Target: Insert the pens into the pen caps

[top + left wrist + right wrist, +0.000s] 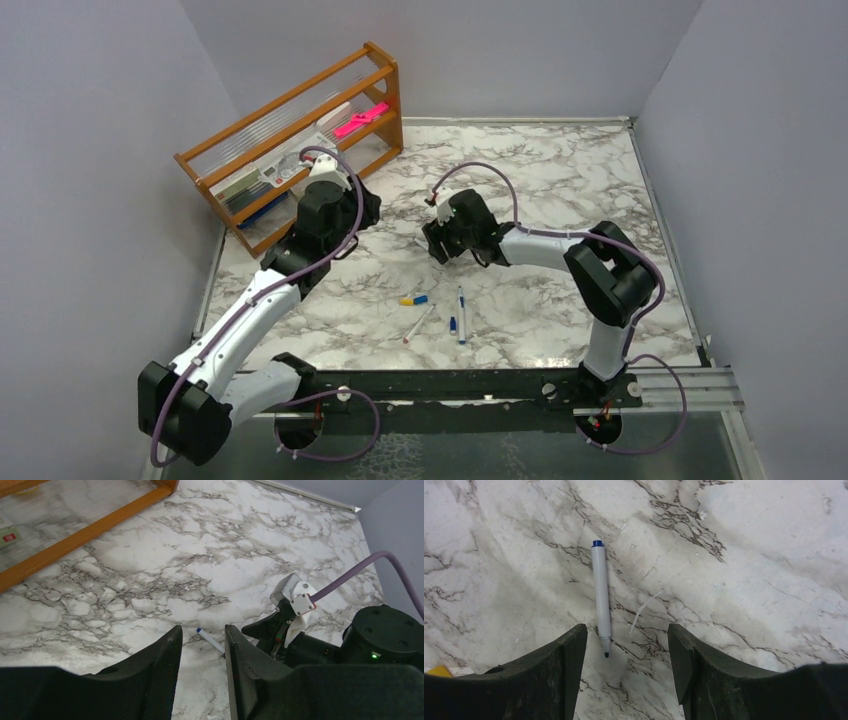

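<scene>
Finding no pen capped yet. A blue-ended pen lies bare on the marble table between my right gripper jaws, which stand apart and empty. My left gripper is likewise open and empty. A red-tipped pen, a second blue pen, a yellow cap and a blue cap lie loose nearer the bases.

The top external camera sits high behind the left arm and right arm. It tilts down and forward over the whole marble worktop, as far as the wooden rack at far left. The left wrist camera looks low and slantwise across the worktop, past the left pincer toward the right arm. Its rack and right arm appear in the top view too. The right wrist camera faces almost straight down, close to the worktop, between the fingers of the right pincer. A blue-ended pen shows in both wrist views.
</scene>
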